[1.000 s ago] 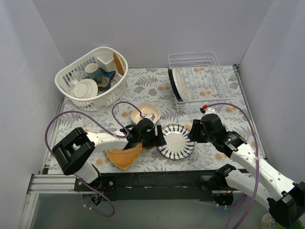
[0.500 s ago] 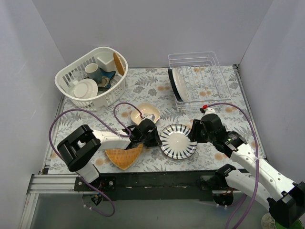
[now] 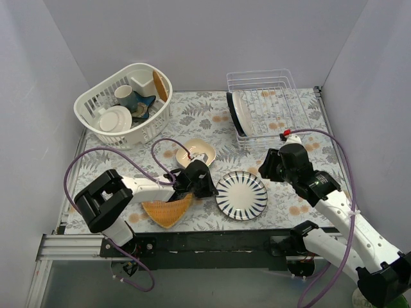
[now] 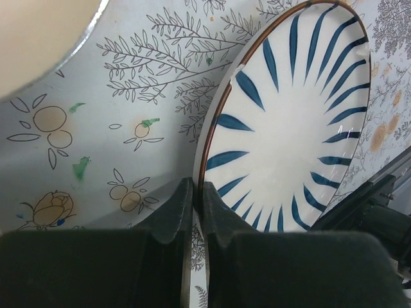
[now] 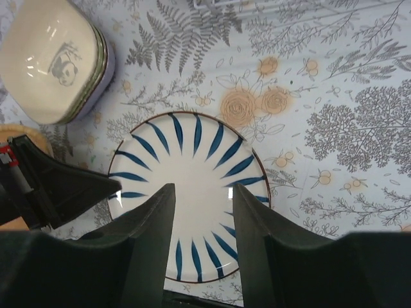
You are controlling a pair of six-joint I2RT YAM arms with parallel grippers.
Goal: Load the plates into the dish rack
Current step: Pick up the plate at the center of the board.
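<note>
Left gripper [image 4: 194, 187] pinches shut on the left rim of a blue-striped round plate [image 3: 241, 196], which lies flat on the floral tablecloth [image 3: 308, 199] near the table's front edge. The right gripper [image 5: 202, 192] hovers over the same plate, jaws partly apart and empty. Behind, the white wire dish rack [image 3: 282, 83] holds two upright plates [image 3: 239, 114] at its left end

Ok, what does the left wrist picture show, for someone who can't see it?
The left gripper is shut on the rim of a round white plate with dark blue stripes. It lies on a leaf-printed table, a cream dish at top left.
</note>
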